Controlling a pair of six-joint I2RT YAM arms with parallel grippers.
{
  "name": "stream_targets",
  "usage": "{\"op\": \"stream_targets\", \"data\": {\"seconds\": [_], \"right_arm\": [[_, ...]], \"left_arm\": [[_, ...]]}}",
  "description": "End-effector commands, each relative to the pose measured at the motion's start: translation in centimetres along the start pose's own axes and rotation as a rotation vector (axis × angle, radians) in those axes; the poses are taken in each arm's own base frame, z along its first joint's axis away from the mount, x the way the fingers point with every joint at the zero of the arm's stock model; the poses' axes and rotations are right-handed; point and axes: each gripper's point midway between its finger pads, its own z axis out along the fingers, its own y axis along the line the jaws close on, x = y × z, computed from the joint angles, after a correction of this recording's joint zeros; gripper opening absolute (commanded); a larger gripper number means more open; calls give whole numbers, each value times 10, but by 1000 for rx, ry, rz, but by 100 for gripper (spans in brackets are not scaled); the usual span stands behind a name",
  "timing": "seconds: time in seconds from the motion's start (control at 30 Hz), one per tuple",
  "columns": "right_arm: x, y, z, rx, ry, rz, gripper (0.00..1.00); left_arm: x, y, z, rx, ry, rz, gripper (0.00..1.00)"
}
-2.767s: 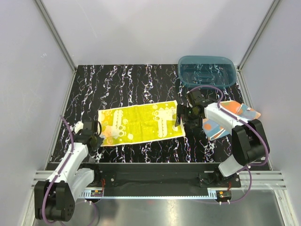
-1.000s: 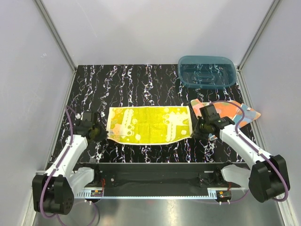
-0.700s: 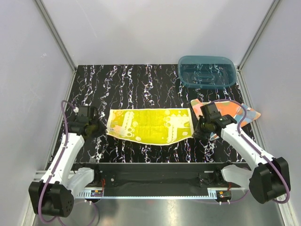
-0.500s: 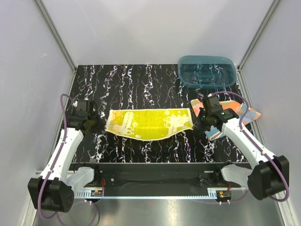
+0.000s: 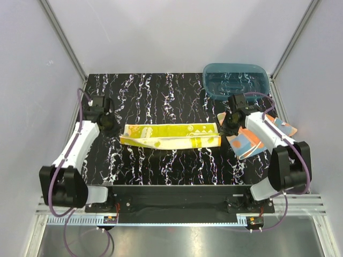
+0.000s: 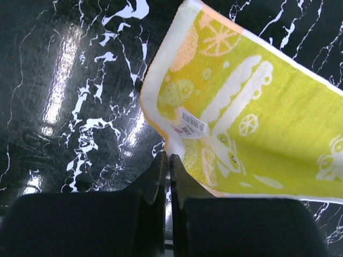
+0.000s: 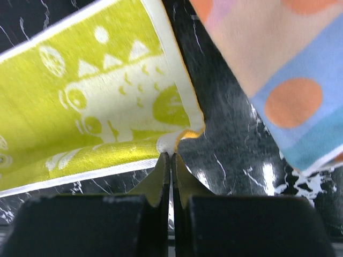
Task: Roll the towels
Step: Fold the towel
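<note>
The yellow towel lies across the middle of the black marbled table, doubled over into a narrow strip. My left gripper is shut on its left corner, and the left wrist view shows the white hem of the yellow towel pinched at the tips of that gripper. My right gripper is shut on the right corner. In the right wrist view the yellow towel bunches at the tips of that gripper. The orange dotted towel lies flat under the right arm and shows as the orange towel in the right wrist view.
A teal translucent tub stands at the far right corner of the table. Grey walls with metal rails close in the left, back and right sides. The arm bases sit on the rail along the near edge.
Both grippers carried the yellow towel's near edge up and away from the bases toward the far side. The flat towel has become a narrow folded strip.
</note>
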Motion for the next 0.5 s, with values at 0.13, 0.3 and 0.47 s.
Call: {"op": "stream_targets", "data": {"seconds": [0.13, 0.3, 0.47], "right_arm": [[-46, 21, 9, -42, -48, -41, 0], [-54, 25, 25, -36, -22, -45, 0], [-58, 22, 38, -19, -8, -44, 0]], "left_arm": [[-39, -15, 21, -9, -42, 27, 0], [-48, -19, 40, -35, -22, 37, 0], [-55, -18, 57, -71, -11, 43, 0]]}}
